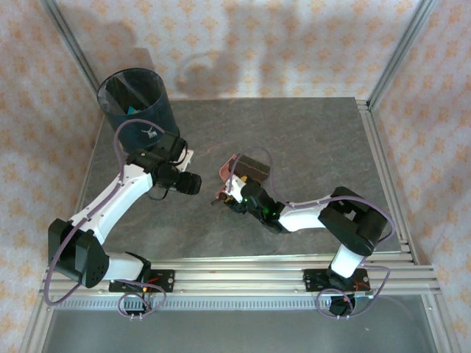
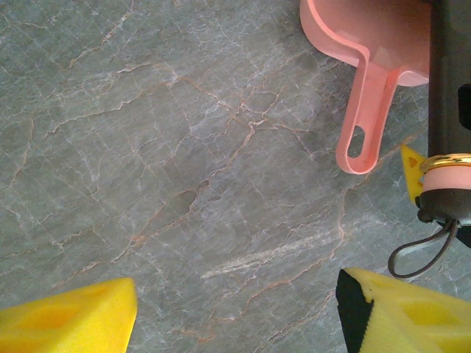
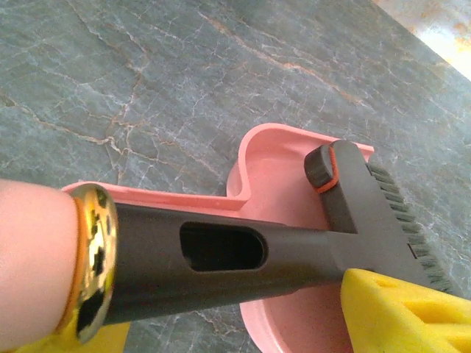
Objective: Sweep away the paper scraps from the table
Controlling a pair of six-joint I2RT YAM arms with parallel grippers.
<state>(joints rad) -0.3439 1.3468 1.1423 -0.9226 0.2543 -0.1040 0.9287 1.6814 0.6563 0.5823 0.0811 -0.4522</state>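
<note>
The right gripper (image 1: 237,193) is part open around the brush handle (image 3: 221,254), with its yellow fingers (image 3: 401,312) spread either side of the dark shaft. The brush head (image 3: 375,213) lies over the pink dustpan (image 3: 272,165), which sits on the table (image 1: 309,147) near its middle. Behind the wrist, the right arm stretches low and leftward from its base. The left gripper (image 2: 235,320) hangs spread wide, holding nothing, above the stone. Its arm reaches forward, with the wrist near the dark bin (image 1: 136,99) at the far left corner. A teal fleck (image 1: 131,110) inside the bin may be paper scraps, but it is too small to tell.
</note>
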